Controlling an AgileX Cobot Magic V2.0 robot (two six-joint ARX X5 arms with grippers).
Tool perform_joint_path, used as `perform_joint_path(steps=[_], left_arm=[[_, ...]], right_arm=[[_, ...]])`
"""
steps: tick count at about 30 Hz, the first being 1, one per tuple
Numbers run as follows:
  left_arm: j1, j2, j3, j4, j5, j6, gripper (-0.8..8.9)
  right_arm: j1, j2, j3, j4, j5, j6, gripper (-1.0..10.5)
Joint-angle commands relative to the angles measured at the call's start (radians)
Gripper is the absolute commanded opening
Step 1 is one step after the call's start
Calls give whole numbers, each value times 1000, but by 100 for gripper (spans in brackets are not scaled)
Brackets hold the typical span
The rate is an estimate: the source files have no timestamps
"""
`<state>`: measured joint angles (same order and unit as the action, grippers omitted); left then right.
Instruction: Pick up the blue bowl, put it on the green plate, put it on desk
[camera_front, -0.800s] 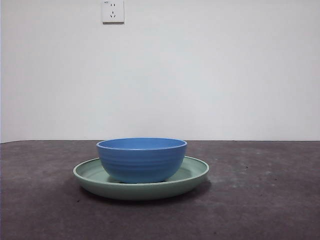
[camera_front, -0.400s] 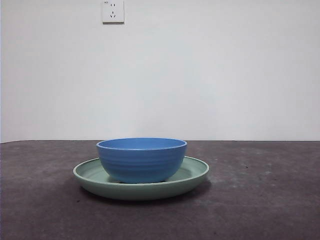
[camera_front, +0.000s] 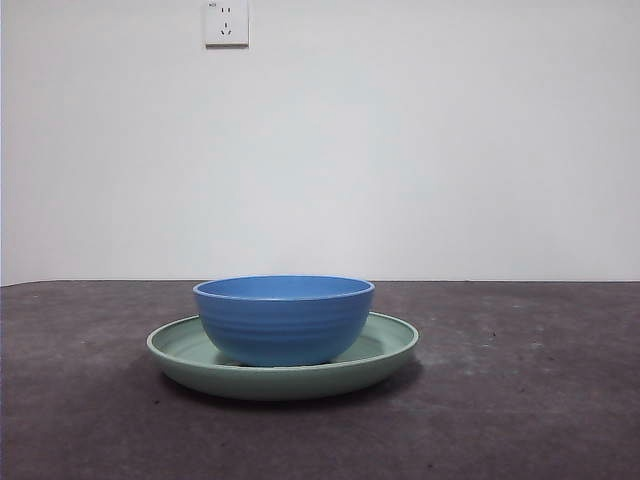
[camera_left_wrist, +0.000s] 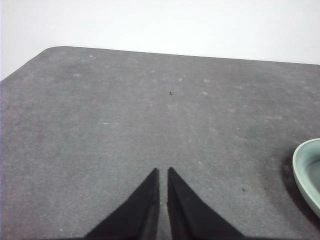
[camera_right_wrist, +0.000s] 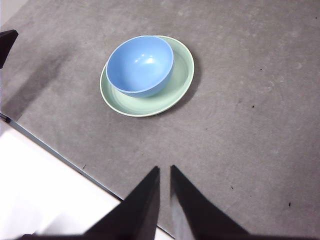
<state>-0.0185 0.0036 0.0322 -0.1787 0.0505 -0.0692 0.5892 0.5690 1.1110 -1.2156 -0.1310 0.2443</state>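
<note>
Here, the blue bowl (camera_front: 283, 318) sits on the green plate (camera_front: 385, 346), unlabelled.

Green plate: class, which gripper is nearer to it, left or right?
Left. The left gripper sits low beside the green plate; the right gripper hangs high, well away.

You get even, bright light; glare spots sit inside the blue bowl (camera_right_wrist: 141, 64), a soft shadow rings the green plate (camera_right_wrist: 176, 89).

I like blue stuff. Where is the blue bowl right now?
The blue bowl sits in the green plate, about midway across it in the front view, on the desk.
</note>
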Motion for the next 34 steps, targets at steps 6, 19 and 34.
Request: perform_joint_path(steps=[6, 19, 34], left_arm=[[-2, 0, -21, -8, -3, 0, 27], [-2, 0, -21, -8, -3, 1, 27], [-2, 0, -21, -8, -3, 1, 27]], right_arm=[[8, 4, 13, 11, 0, 10, 30], [-79, -17, 13, 8, 1, -82, 30], [-514, -332, -570, 803, 53, -324, 30]])
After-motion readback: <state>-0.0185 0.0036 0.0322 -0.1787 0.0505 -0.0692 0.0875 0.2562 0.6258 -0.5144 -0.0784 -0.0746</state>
